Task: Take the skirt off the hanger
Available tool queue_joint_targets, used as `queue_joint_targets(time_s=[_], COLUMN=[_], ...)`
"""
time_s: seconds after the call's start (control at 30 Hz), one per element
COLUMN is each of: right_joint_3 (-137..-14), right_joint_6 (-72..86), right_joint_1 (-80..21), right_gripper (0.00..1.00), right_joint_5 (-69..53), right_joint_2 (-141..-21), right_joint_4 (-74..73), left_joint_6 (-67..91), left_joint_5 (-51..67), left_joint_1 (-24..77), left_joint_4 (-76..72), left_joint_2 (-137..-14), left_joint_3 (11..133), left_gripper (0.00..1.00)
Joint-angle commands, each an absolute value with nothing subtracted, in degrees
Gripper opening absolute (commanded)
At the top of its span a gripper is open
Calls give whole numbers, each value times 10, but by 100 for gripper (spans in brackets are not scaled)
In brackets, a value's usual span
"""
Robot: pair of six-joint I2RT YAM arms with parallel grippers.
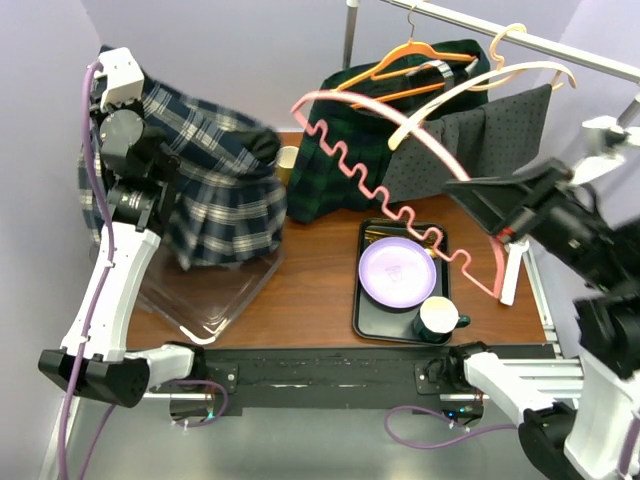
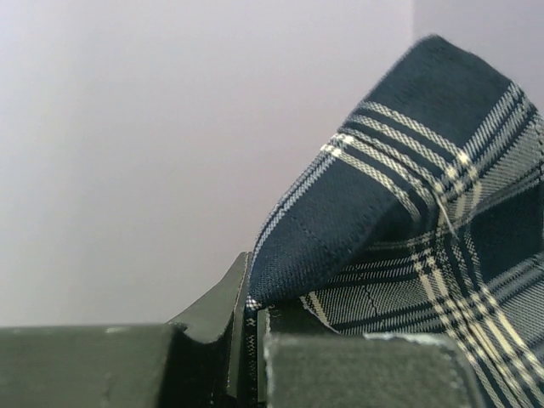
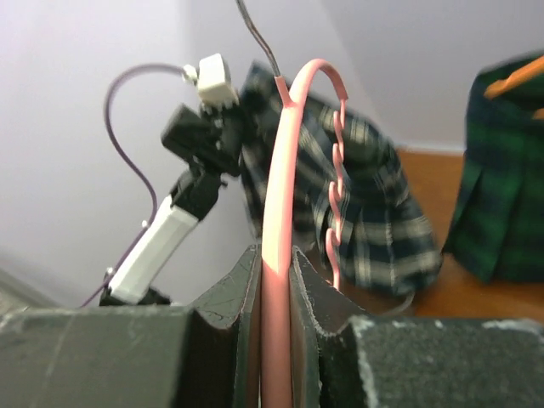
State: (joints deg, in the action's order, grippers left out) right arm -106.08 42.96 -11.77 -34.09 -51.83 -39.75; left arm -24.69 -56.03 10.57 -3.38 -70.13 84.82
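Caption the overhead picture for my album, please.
Left gripper holds the navy plaid skirt aside; right gripper clamps the bare pink wavy plastic hanger.

Three skirts are counted: a navy plaid skirt [image 1: 215, 190] at the left of the top view, a green plaid skirt [image 1: 335, 165] at upper centre and a grey skirt [image 1: 500, 130] at upper right. Three hangers are seen: a pink hanger [image 3: 279, 212], an orange hanger [image 1: 375, 68] and a cream hanger [image 1: 480, 80]. One black tray [image 1: 365, 300], one purple plate [image 1: 397, 272], one dark mug [image 1: 437, 318], one clear tray [image 1: 215, 300] and one pale cup [image 1: 287, 160] are also counted.
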Motion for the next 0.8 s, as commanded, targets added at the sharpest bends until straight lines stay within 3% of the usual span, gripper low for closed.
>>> queue_joint_targets(time_s=[0.0, 0.27, 0.63, 0.77], right_joint_3=[-1139, -1106, -1087, -1078], right_joint_6=[399, 397, 396, 396], right_joint_1=[-116, -116, -117, -117], right_gripper=[0, 0, 0, 0], right_joint_5=[-235, -255, -261, -259], right_joint_2=[-496, -488, -483, -477], right_joint_4=[-374, -365, -352, -352], left_joint_6=[-153, -55, -50, -89], left_joint_5=[-564, -407, -382, -435], left_joint_1=[77, 76, 77, 77], left_joint_4=[20, 101, 187, 185], left_joint_2=[-682, -640, -645, -650], left_joint_3=[867, 922, 1069, 1080], left_gripper=[0, 0, 0, 0])
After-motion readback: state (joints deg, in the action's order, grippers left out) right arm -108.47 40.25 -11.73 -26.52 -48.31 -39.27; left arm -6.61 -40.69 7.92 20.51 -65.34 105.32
